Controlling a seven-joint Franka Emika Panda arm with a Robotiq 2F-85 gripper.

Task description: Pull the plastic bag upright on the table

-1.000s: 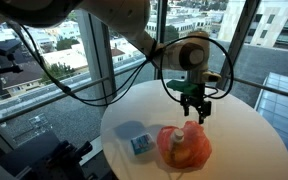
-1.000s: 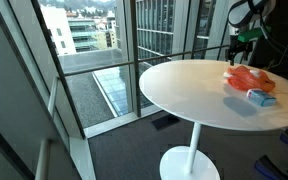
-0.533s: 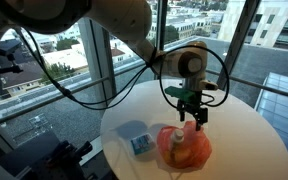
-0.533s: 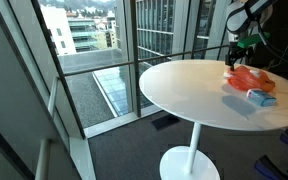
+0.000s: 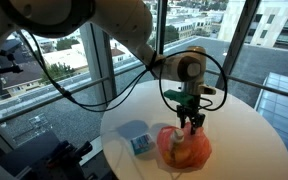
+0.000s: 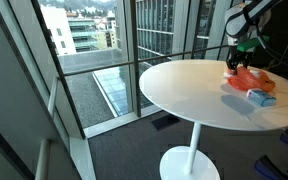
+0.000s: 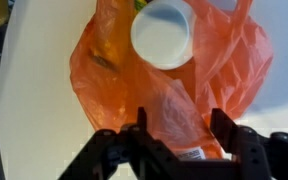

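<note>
The orange-red plastic bag (image 5: pixel 184 148) lies slumped on the round white table (image 5: pixel 246 140), with a pale round cup-like item (image 7: pixel 162 36) inside it. My gripper (image 5: pixel 192 122) hangs at a tilt over the bag's far end, just above or touching it. In the wrist view the gripper (image 7: pixel 181 124) is open, its two dark fingers (image 7: pixel 139 128) standing on either side of a crinkled fold of the bag (image 7: pixel 104 80). The bag (image 6: pixel 246 78) and gripper (image 6: pixel 239 62) also show in an exterior view, at the far side of the table (image 6: pixel 184 90).
A small blue-green flat packet (image 5: pixel 139 144) lies on the table just beside the bag, also seen in an exterior view (image 6: pixel 261 97). Black cables loop from the arm above the table. Glass windows and a railing stand close behind the table.
The gripper has moved down over the bag's far end. The bag and packet have not moved.
</note>
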